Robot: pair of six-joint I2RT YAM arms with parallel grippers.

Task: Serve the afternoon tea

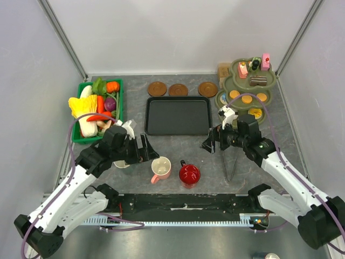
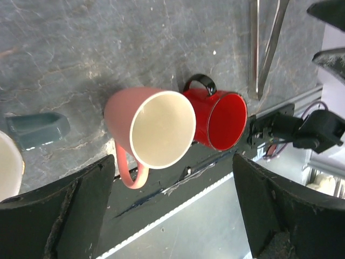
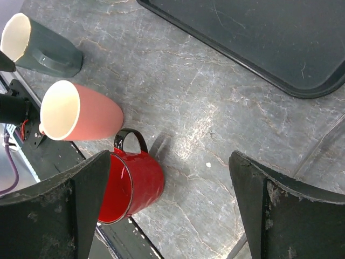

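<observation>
The pink mug (image 1: 161, 168) stands upright on the near side of the black tray (image 1: 178, 115), just to the right of the left gripper (image 1: 143, 151). That gripper's jaws are spread wide with nothing between them. From the left wrist the mug shows between and beyond the two fingers, not touched by either. It is pale pink outside and cream inside, with its handle turned to the near side, away from the tray.

Close on its right is the red mug (image 1: 189, 174), red inside and out, its black handle pointing towards the tray. A third mug (image 3: 43, 48), dark grey-green with a cream inside, stands left of the pink one and is mostly hidden under the left gripper in the top view.

The right gripper (image 1: 213, 141) hangs at the tray's near right corner, jaws also wide apart and empty, with the red mug apart from it on its near left.

The cakes and biscuits, pink, brown and orange, sit on a green tiered stand (image 1: 229, 82) beyond the tray's far right corner. Three brown coasters (image 1: 178, 90) line the tray's far edge, and a green crate of toy vegetables (image 1: 118, 105) lies to its left.
</observation>
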